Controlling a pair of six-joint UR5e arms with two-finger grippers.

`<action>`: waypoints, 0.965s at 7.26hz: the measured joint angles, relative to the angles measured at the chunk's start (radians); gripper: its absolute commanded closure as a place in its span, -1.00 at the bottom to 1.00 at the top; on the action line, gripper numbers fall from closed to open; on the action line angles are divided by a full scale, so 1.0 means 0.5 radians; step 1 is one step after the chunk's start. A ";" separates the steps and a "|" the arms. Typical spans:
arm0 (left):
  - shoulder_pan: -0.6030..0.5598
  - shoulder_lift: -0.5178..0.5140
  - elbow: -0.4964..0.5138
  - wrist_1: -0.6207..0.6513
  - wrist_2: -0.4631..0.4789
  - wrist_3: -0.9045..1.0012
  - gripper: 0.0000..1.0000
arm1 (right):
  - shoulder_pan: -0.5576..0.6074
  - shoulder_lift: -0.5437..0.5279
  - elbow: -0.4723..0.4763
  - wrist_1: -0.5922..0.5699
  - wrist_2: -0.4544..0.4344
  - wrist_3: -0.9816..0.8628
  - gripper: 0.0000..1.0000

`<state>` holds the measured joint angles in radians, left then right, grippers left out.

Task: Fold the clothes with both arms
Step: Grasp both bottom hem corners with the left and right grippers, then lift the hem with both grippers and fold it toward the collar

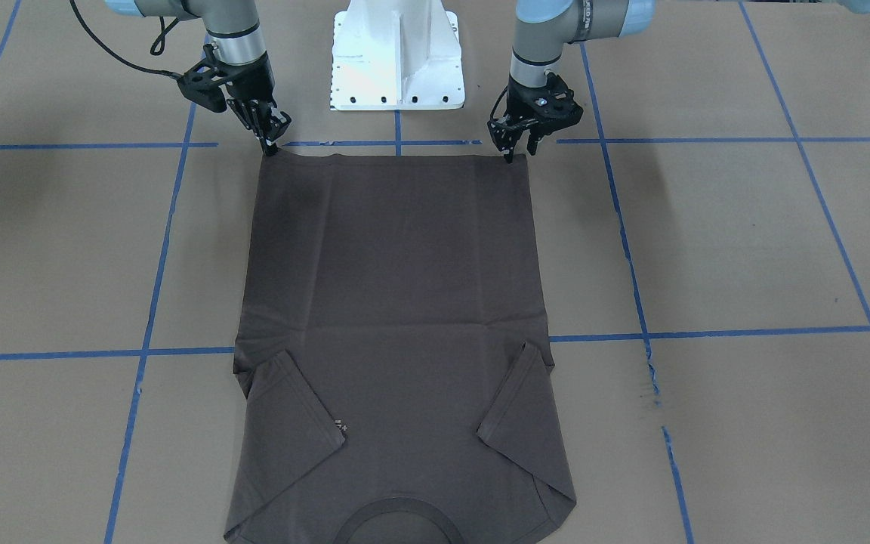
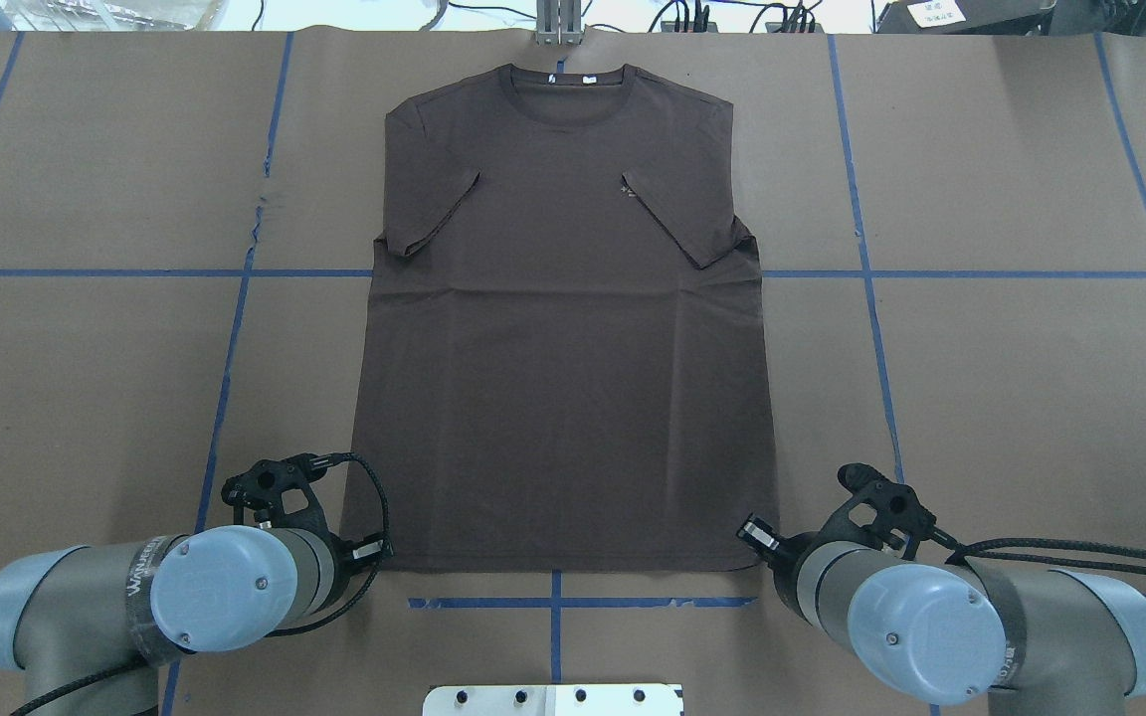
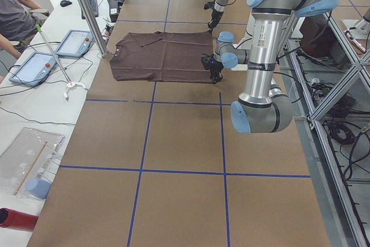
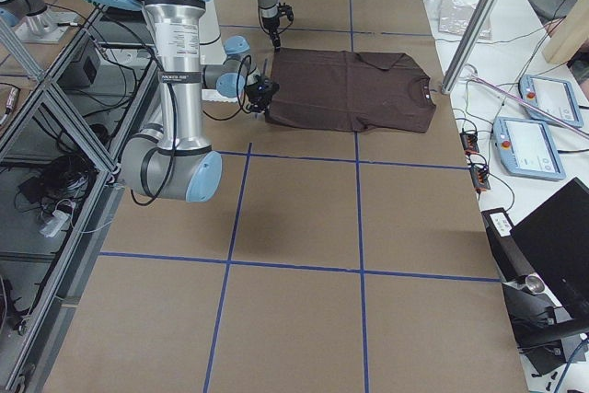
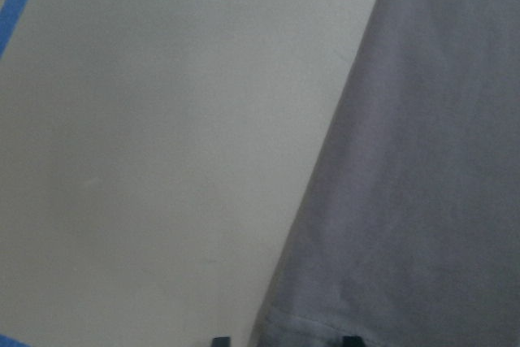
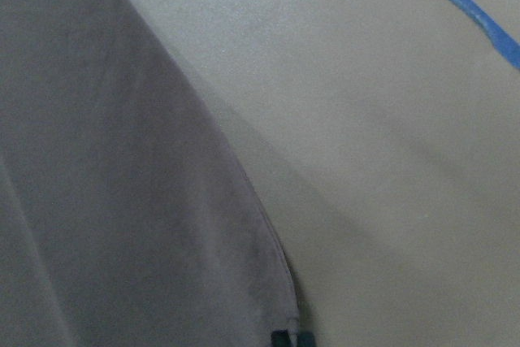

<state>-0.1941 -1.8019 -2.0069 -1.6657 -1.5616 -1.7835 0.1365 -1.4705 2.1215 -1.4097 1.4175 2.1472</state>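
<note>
Jaws of the right gripper [image 1: 270, 145] are pinched together on the T-shirt [image 2: 563, 378] at one hem corner. Jaws of the left gripper [image 1: 520, 153] stand apart, straddling the other hem corner and closing on it, tips down at the table [image 2: 1011, 398] surface. Count: two arms [image 2: 225, 587], two grippers, one shirt. The shirt lies flat, front up, mid-table, with its hem [image 2: 558, 569] toward the robot, just short of the blue tape line [image 2: 583, 602] in front of the white base [image 1: 397, 60]. Its side edges run nearly straight, and bare brown surface is wide open on both sides. Farther out, two sleeves [image 2: 432, 214] are folded inward over the chest, with small pale lettering [image 2: 629, 190] just beside one of them. One cross line of tape passes under the shirt at about sleeve height. Farthest out — the round collar [image 2: 569, 99] with two white tags [image 2: 588, 79], close to the table's far edge.
</note>
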 measured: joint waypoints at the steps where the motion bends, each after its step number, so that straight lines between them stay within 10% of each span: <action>1: -0.003 -0.003 0.005 0.000 0.002 -0.001 1.00 | 0.000 0.000 0.000 0.000 0.000 0.000 1.00; 7: -0.030 -0.064 -0.184 0.063 -0.019 -0.021 1.00 | 0.003 -0.031 0.082 0.000 0.004 -0.005 1.00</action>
<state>-0.2092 -1.8341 -2.0987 -1.6342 -1.5712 -1.7941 0.1379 -1.4861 2.1624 -1.4097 1.4194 2.1449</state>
